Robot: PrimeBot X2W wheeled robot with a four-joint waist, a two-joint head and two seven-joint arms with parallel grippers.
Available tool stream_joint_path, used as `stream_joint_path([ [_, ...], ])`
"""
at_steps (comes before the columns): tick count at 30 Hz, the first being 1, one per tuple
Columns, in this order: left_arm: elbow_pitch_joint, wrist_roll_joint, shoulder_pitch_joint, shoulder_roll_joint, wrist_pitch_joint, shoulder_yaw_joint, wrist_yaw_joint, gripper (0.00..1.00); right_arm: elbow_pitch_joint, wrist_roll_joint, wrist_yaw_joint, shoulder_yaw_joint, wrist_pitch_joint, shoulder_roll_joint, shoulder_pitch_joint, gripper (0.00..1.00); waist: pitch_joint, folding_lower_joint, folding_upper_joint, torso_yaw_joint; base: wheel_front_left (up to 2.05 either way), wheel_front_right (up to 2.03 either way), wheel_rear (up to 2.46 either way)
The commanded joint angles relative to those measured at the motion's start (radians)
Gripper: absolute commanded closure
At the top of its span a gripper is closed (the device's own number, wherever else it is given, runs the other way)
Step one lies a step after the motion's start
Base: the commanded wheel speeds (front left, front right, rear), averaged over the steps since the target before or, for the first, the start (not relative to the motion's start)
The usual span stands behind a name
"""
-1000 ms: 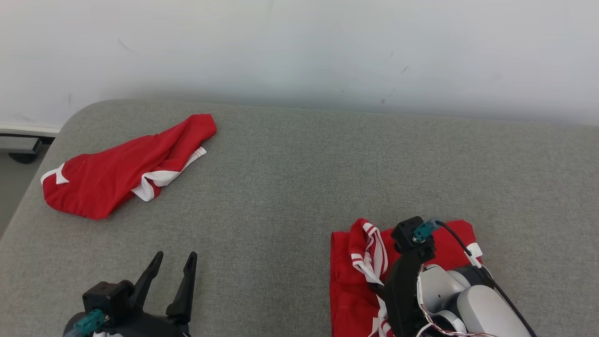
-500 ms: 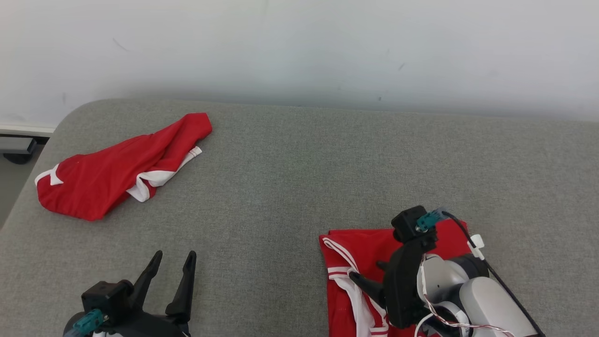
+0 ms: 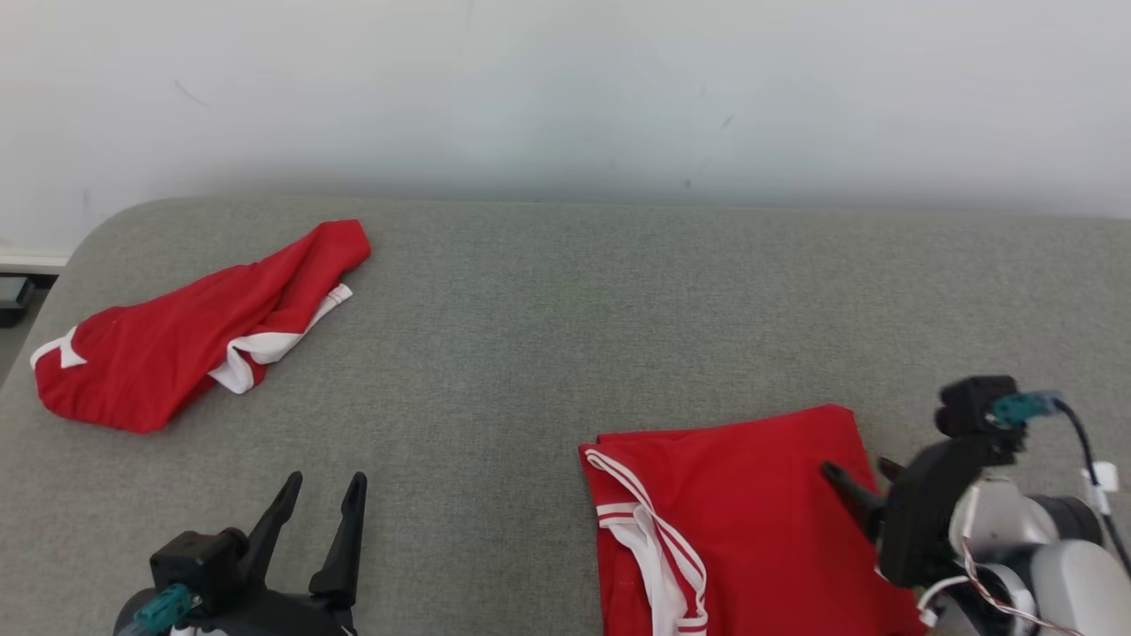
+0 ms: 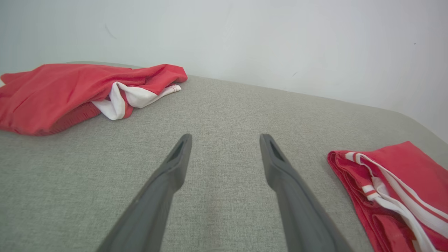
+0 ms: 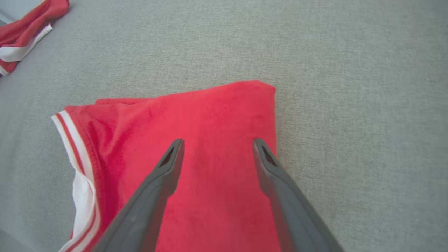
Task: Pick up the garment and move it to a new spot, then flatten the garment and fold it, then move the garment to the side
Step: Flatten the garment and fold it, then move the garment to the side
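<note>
While the folded garment (image 3: 742, 512) is lying at the near right part of the grey padded surface (image 3: 530, 309), my right pincer (image 5: 217, 141) is hanging over its far right corner, with the two fingers spread and grasping nothing. I cannot tell if the tips are touching the cloth or are just above it. The garment is stretching away from this pincer toward my left and toward my own body, so its long axis is running from the far edge back to me, and its white striped hem (image 3: 649, 539) is lying on the left side, away from my fingers. My left pincer (image 3: 326, 479) is also released and is resting near me on the left, well apart from the folded garment, with bare grey surface between them. I am judging that folding is done and that moving to the side is remaining. For this, my right arm is clearly the nearer one, and the right edge is lying just beside its fingers. A second, crumpled garment (image 3: 177, 353) is lying far left.
</note>
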Motion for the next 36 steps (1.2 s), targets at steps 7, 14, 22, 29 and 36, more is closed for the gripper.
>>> stream_joint_path([
  [7, -0.014, 0.006, -0.007, 0.016, 0.003, -0.006, 0.004, 0.0, -0.003, -0.037, -0.001, -0.089, -0.028, -0.002, 0.057, 0.0, 0.003, 0.0, -0.0001, -0.031, 0.0, 0.0, 0.0],
  [14, -0.019, 0.006, -0.015, 0.02, 0.008, -0.014, 0.002, 0.0, 0.074, -0.008, -0.001, -0.094, -0.061, -0.001, 0.047, 0.0, 0.008, 0.0, -0.0001, -0.034, 0.0, 0.0, 0.0],
  [22, -0.017, 0.004, -0.019, 0.019, 0.015, -0.024, 0.0, 0.0, 0.165, 0.004, -0.002, -0.075, -0.065, -0.002, 0.017, 0.0, 0.013, 0.0, -0.0001, -0.004, 0.0, 0.0, 0.0],
  [29, -0.013, -0.003, -0.021, 0.017, 0.011, -0.027, 0.002, 0.0, 0.234, 0.01, -0.002, -0.086, -0.046, -0.001, -0.004, 0.0, 0.013, 0.0, -0.0001, 0.018, 0.0, 0.0, 0.0],
  [36, -0.012, -0.008, -0.025, 0.014, 0.008, -0.027, 0.005, 0.0, 0.265, 0.04, -0.001, -0.028, -0.045, 0.0, -0.025, 1.0, 0.017, 0.0, -0.0001, 0.018, 0.0, 0.0, 0.0],
])
